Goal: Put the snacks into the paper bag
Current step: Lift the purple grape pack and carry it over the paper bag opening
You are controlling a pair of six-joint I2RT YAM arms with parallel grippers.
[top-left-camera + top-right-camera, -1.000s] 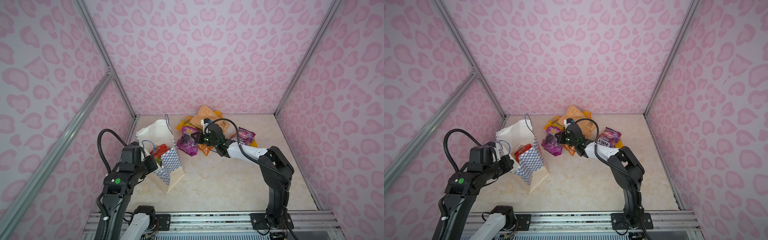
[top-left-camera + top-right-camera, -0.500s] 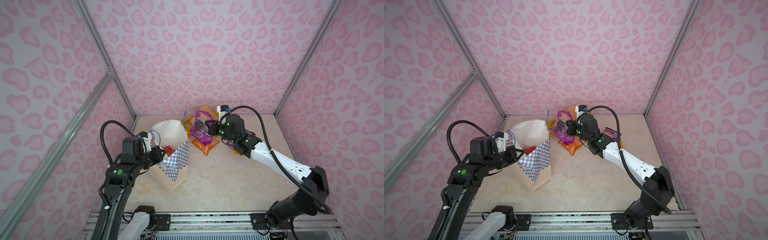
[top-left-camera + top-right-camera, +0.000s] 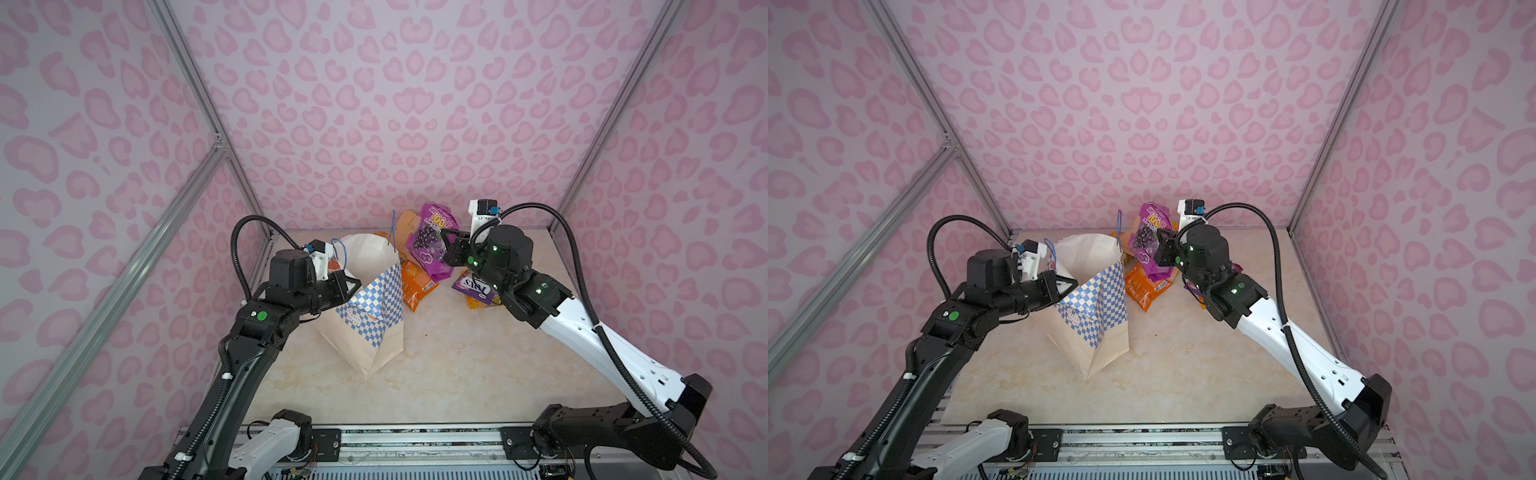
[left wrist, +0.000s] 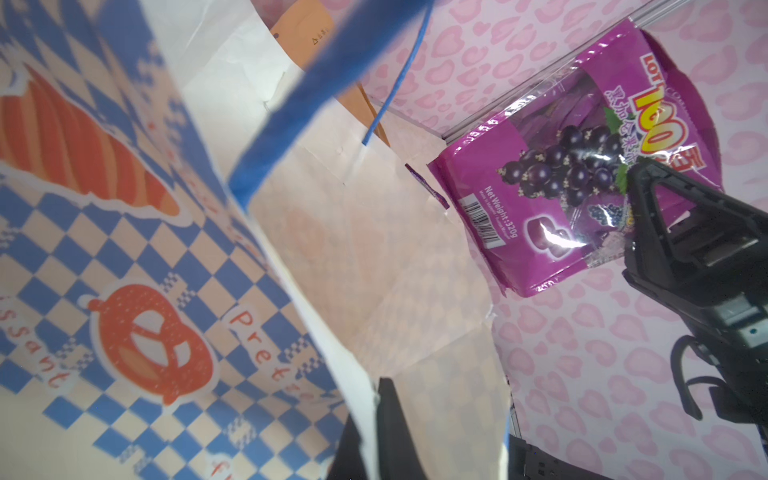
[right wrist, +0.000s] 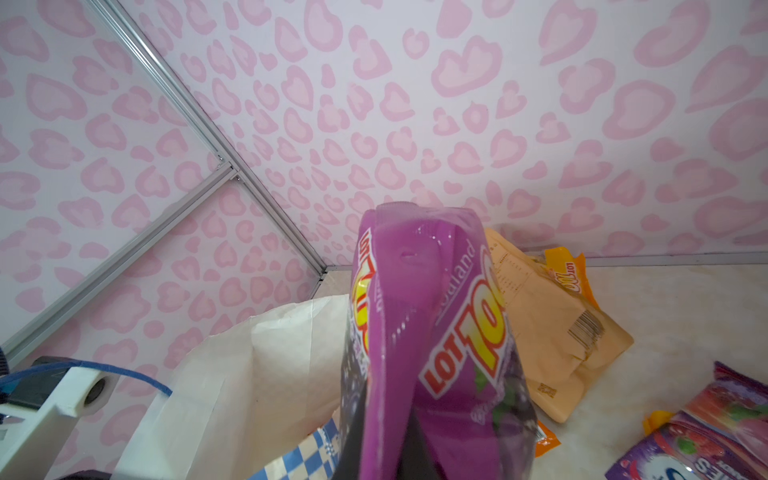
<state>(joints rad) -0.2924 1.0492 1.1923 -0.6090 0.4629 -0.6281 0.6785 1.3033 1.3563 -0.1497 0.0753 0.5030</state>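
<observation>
Within pink heart-patterned walls (image 3: 374, 104), the right gripper (image 3: 445, 248) is closed on a glossy purple grape-sweets packet (image 3: 428, 243), held raised just right of the cream checkered paper bag (image 3: 374, 320), which is clamped at its left by the left gripper (image 3: 348, 286). If released early, the packet could be dropped outside the bag.

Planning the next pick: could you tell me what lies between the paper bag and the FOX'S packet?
An orange packet lies flat between the paper bag and the FOX'S packet, as a top view shows.
</observation>
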